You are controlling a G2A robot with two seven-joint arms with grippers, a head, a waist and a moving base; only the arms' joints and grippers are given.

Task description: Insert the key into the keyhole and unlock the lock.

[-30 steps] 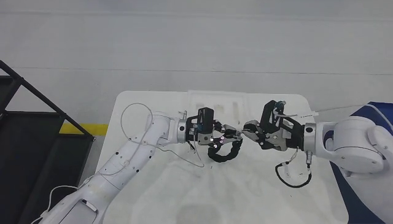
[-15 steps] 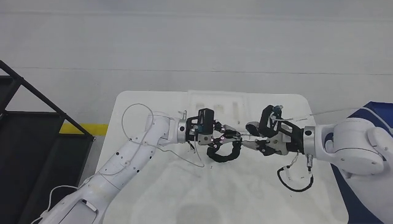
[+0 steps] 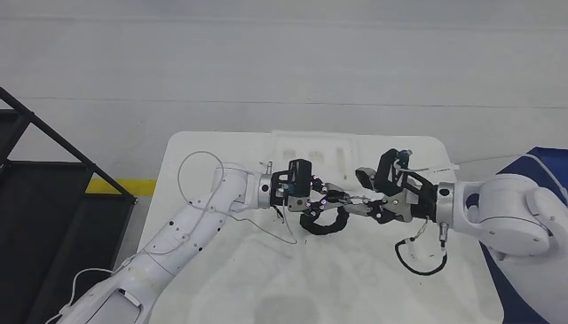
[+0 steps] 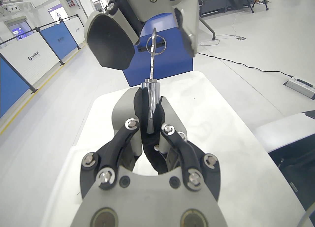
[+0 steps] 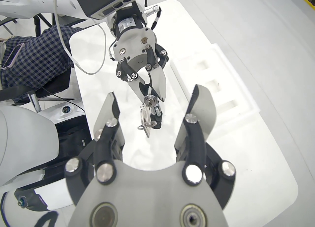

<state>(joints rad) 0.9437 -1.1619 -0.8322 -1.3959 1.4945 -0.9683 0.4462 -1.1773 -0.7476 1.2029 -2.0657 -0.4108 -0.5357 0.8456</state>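
One step looks done: key [image 4: 152,65] is seated in the chrome cylinder of the cable lock [image 4: 151,95], held above the desk [image 5: 246,139] near its middle; left claw [image 4: 150,101] clenched on that lock; right claw [image 5: 155,93] released, spread either side of the key's head, apparently not touching; regrasping and turning seem left.

Lock [image 4: 151,98] of polished, mirror-bright metal; key [image 4: 152,65] of thin bright metal. Matt black, finely textured pads [image 4: 110,43]. Smooth, glossy white table [image 4: 221,119].
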